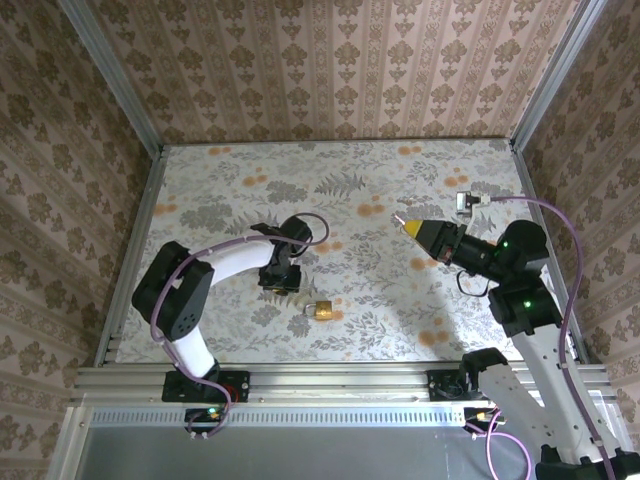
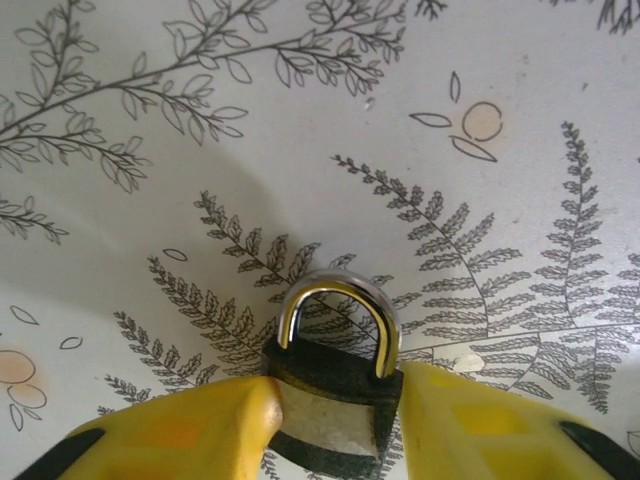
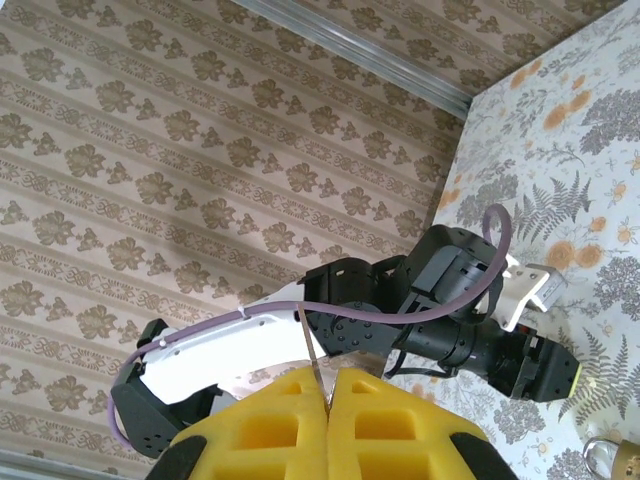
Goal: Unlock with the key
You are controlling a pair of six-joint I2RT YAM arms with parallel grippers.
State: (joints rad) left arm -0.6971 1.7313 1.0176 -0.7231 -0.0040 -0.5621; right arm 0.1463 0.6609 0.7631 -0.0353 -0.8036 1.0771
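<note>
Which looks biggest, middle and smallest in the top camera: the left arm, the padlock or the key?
1. left arm, by far the biggest
2. padlock
3. key, just a tiny tip poking out of the right hand

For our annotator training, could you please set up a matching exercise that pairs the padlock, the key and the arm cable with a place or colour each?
Things:
1 padlock
2 key
3 cable

Place or colour:
a purple
b between the left gripper's yellow fingers
c pinched in the shut right gripper

Pairs: 1-b, 2-c, 3-a
</note>
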